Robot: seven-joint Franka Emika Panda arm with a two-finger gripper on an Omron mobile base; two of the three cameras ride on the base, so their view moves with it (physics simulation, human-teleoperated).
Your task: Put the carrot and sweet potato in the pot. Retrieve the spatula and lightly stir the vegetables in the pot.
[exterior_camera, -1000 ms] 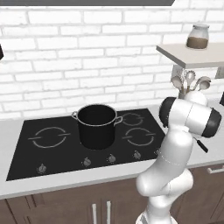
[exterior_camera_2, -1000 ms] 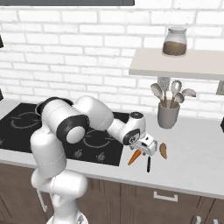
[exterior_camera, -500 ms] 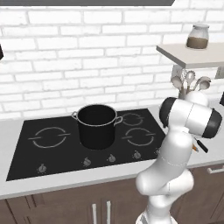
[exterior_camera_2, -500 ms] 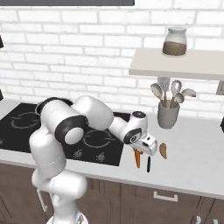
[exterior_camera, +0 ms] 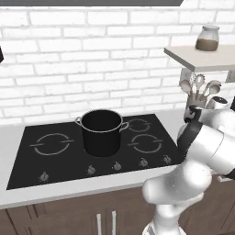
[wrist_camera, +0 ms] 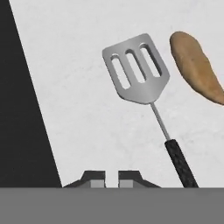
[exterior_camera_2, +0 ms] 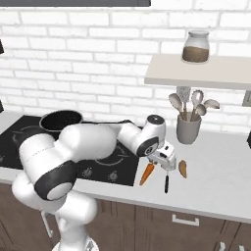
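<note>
Our gripper is empty and the carrot [exterior_camera_2: 146, 173] lies on the counter; we should carry it high over the pot [exterior_camera_2: 60, 122] rim; release low and centred.

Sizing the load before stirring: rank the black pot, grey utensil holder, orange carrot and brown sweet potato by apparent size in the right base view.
1. Black cylindrical pot, partly hidden by the arm
2. Grey utensil holder
3. Orange tapered carrot
4. Reddish-brown oblong sweet potato

Counting one pot [exterior_camera: 102, 131], one carrot [exterior_camera_2: 146, 173], one sweet potato [wrist_camera: 195, 66], one spatula [wrist_camera: 143, 81], one jar [exterior_camera_2: 195, 46] at one o'clock, four spoons [exterior_camera_2: 192, 102].
</note>
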